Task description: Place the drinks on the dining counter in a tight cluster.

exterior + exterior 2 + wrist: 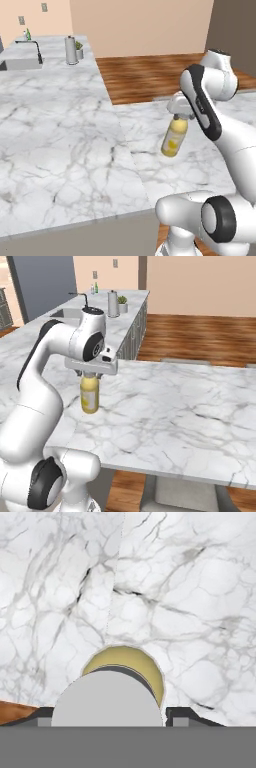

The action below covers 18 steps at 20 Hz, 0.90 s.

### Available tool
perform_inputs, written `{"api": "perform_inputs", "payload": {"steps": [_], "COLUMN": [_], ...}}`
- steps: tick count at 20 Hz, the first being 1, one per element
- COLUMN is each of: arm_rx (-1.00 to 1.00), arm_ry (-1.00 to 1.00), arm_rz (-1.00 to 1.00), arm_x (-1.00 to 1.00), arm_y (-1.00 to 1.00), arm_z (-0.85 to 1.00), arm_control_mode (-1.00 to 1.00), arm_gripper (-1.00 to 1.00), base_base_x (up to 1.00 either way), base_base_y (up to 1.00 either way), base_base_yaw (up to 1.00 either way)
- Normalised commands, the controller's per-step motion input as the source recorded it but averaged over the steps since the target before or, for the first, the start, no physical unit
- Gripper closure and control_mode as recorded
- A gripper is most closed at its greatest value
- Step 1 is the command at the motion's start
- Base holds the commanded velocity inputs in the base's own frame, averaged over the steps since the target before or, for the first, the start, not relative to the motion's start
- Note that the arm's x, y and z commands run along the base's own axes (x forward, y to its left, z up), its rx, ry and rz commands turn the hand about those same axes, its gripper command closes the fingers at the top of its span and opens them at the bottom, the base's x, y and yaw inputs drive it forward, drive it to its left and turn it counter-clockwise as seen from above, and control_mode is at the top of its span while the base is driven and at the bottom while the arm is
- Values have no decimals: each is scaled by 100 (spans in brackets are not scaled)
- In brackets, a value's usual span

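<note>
The gripper (pixel 90 375) is clamping the yellow juice bottle (pixel 89 394) by its pale cap, with the bottle hanging below it, tilted a little in the left base view (pixel 174 137) and close to upright in the right base view. The bottle is hanging above the white marble worktop (pixel 170 421), near the seam where that slab is meeting the other marble top (pixel 55 145) that is running off toward the far left; whether its base is touching the stone or hovering just above it cannot be told. In the hand view the pale cap (pixel 107 698) is sitting between the two dark fingertips (pixel 176 714), with the yellow shoulder of the bottle (pixel 131 660) showing past it and grey-veined marble lying beyond. At the far end of the other marble top a sink (pixel 22 62) with a dark tap is lying, and beside it a paper towel roll on a stand and a small potted plant (pixel 79 49) are standing. Brown wooden floor (pixel 150 75) is showing beyond the worktop's far edge.
</note>
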Motion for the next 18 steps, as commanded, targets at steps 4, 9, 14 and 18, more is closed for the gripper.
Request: {"api": "perform_inputs", "payload": {"steps": [4,9,14,18], "arm_rx": [5,0,0,-3], "arm_ry": [0,-4,-9,-2], "arm_rz": [2,5,2,0], "arm_x": [59,47,9,0], "arm_y": [-80,-53,-27,0], "arm_z": [-34,-44,-23,0], "arm_control_mode": [-100,-100,-100,-100], "arm_gripper": [100,100,100,100], "base_base_x": [0,0,0,0], "base_base_y": [0,0,0,0], "base_base_yaw": [0,0,0,0]}}
